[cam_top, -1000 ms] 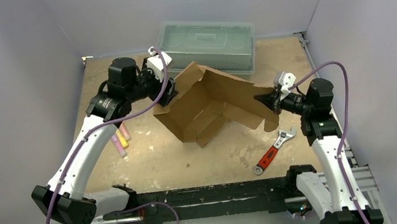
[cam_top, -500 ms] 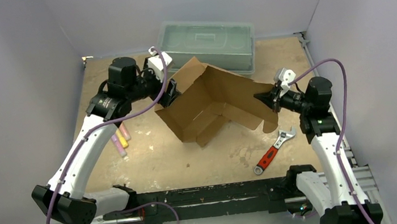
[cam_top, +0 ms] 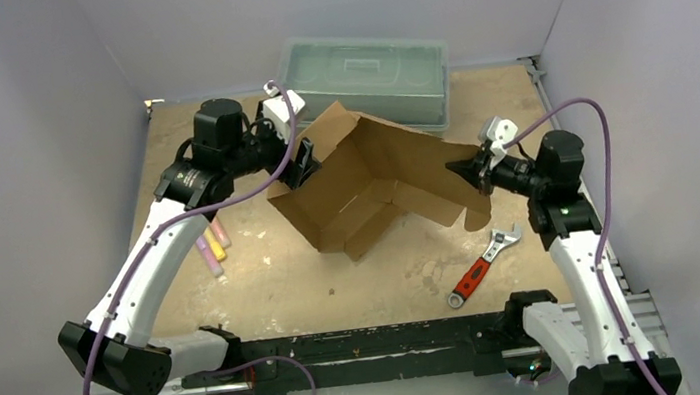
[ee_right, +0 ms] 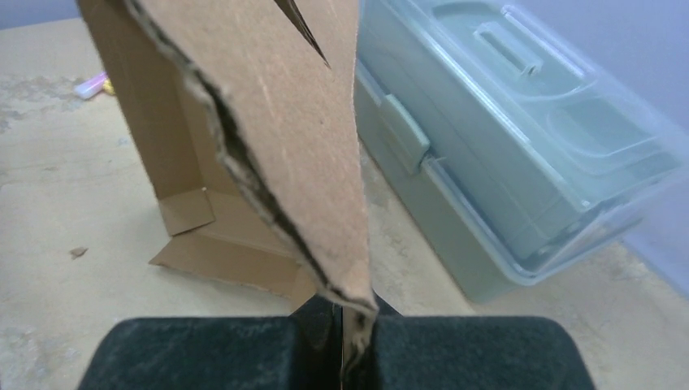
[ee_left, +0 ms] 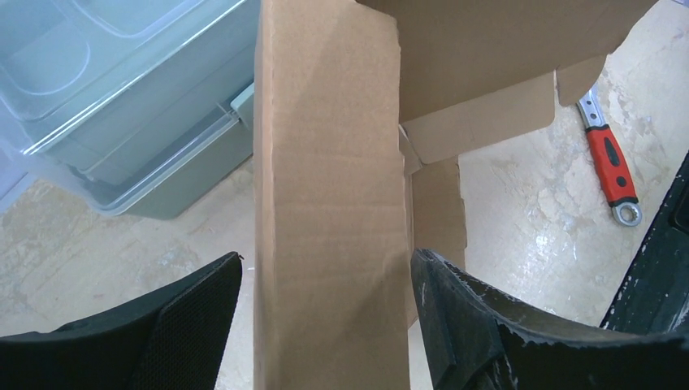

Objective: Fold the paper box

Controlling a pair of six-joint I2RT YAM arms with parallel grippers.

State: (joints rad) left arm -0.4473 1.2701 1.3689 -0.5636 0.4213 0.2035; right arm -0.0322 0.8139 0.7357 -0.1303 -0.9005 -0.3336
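The paper box (cam_top: 369, 180) sat around the middle of the desk (cam_top: 267, 288), nearer the far edge than the near one, just in front of the grey-green toolbox (cam_top: 366, 75) that lay along the far edge. It was plain brown corrugated cardboard, only partly formed. Its panels stood up at angles around an open inside, with creases showing across the floor and loose flaps spread toward the near edge. One long flap reached out toward the right edge, and its cut edge looked ragged in the right wrist view.

The left gripper (ee_left: 325, 325) was at the box's left wall with its jaws spread wide. A broad upright strip of cardboard filled almost the whole gap between them, and a thin sliver of space showed on one side. The right gripper (ee_right: 349, 341) had its jaws pressed together on the tip of the long flap, pinching the thin cardboard between the pads.

A red-handled wrench (cam_top: 481, 267) lay on the desk toward the near right corner, apart from the box. A few pale sticks (cam_top: 211, 245) lay near the left edge.
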